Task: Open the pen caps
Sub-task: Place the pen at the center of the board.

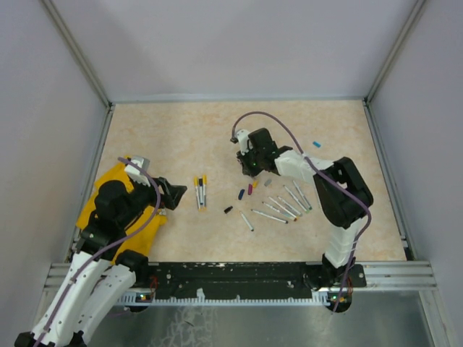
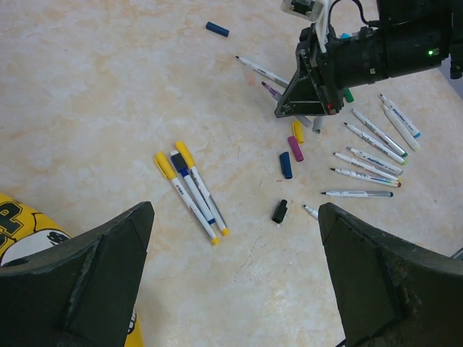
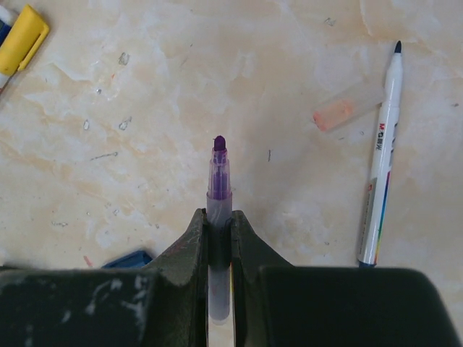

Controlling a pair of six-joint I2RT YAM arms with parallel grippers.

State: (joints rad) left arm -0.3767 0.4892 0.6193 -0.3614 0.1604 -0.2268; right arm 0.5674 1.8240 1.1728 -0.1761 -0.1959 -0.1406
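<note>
R gripper (image 3: 219, 220): clamped tight on purple pen (image 3: 218, 177); pen uncapped, nib sticking out past the fingers, low over worktop (image 1: 181, 137).
L gripper (image 2: 235, 210): jaws wide apart, nothing in them; yellow cloth (image 2: 22, 224) just beside.
Capped pens (image 2: 192, 191): three side by side btwn the two grippers; two yellow caps, one blue.
Loose caps (image 2: 287, 165): black, blue, magenta, yellow, scattered nr R gripper.
Far blue cap (image 2: 217, 29): alone, well apart.
Uncapped pens (image 2: 365, 155): fanned out on R arm's side.

A robotics lab cell: plain grey wall panels (image 1: 239, 43) and aluminium frame posts (image 1: 76, 50) enclosed a beige marbled tabletop (image 1: 181, 137).
</note>
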